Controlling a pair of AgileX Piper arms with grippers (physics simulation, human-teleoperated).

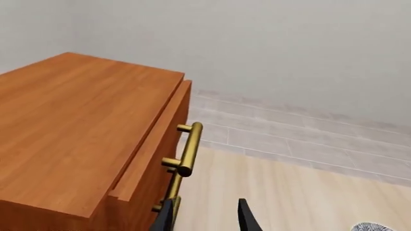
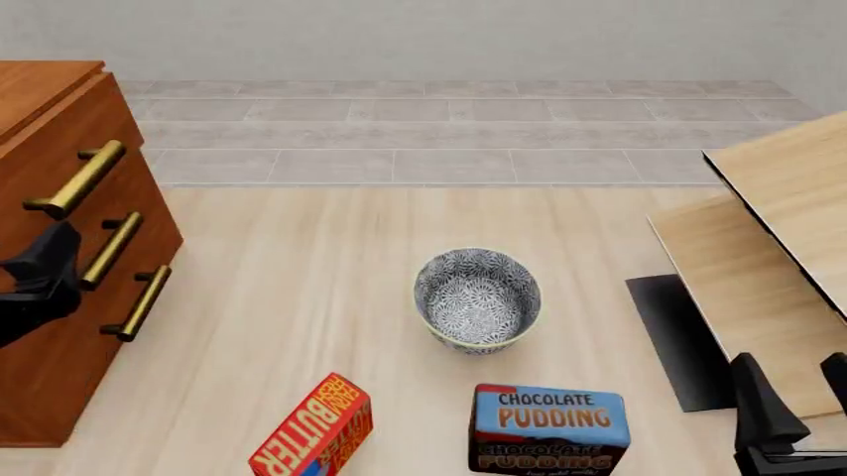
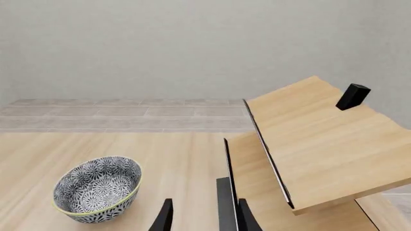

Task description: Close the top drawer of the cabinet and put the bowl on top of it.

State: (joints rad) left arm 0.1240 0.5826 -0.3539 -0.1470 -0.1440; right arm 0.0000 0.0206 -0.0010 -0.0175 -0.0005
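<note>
"CHOCOLATE PUDDING" box (image 2: 549,429) and "BUTTER" box (image 2: 313,428) flank the bowl (image 2: 478,298).

The bowl (image 2: 478,299) sits on the bench (image 2: 331,297) and serves as landmark. The cabinet (image 2: 54,238) stands well to its left, at the bench's left edge. Nearer the camera, a pudding box (image 2: 549,428) lies just right of the bowl and a butter box (image 2: 312,432) just left. Tilted boards (image 2: 775,258) rise to its right.

Front view looks down from above; it and the right wrist view share the bowl (image 2: 478,298).
</note>
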